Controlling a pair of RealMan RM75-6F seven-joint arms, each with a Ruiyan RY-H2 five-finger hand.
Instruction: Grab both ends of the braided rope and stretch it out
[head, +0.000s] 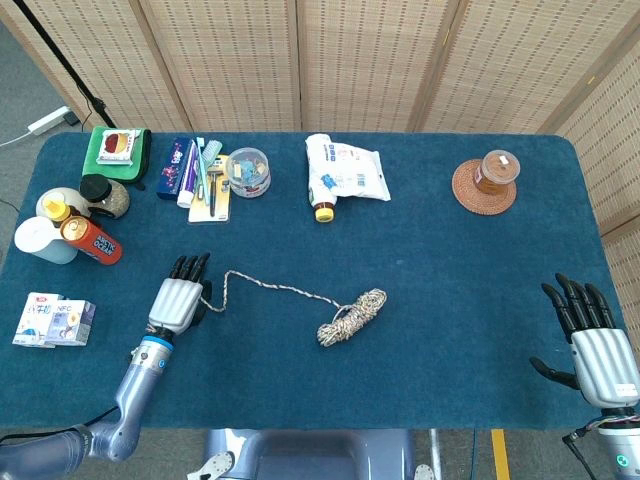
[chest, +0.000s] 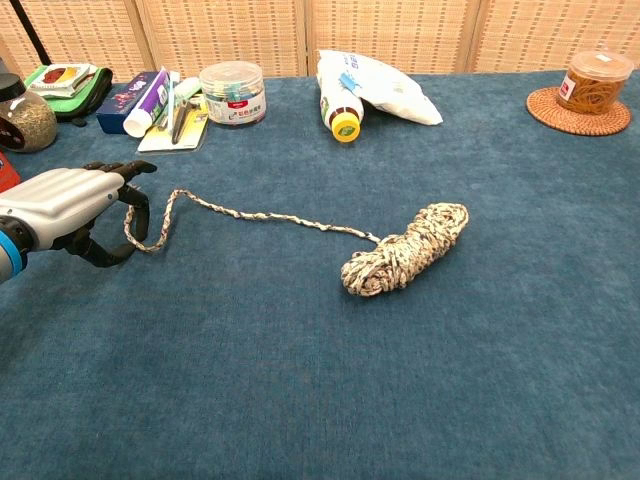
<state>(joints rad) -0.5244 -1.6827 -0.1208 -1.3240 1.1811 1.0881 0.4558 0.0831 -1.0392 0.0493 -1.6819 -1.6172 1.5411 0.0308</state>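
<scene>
Two hands show from the head camera, but only one from the chest camera. The blue worktop (head: 440, 270) carries everything, and I'll place it all by the braided rope (head: 350, 316), whose bundled coil lies near the worktop's middle, with a loose tail trailing off toward the robot's left.

At the tail's far end sits the left hand (head: 176, 300). From the chest camera its fingers (chest: 130, 190) curl around the looped end of the tail; whether they actually clamp it I cannot tell.

The right hand (head: 594, 345) is well apart from the rope, at the worktop's near right corner, fingers spread and grasping nothing. Only the head view catches it.

Beyond the coil lies a white packet (head: 346, 170) with a yellow-capped bottle (head: 323, 205) against it. Far right of the coil, a round woven coaster (head: 484, 187) bears a lidded tub (chest: 592, 78); the chest view shows rubber bands inside. Left of the packet stands a clear round jar (chest: 232, 92) of small coloured bits.
</scene>
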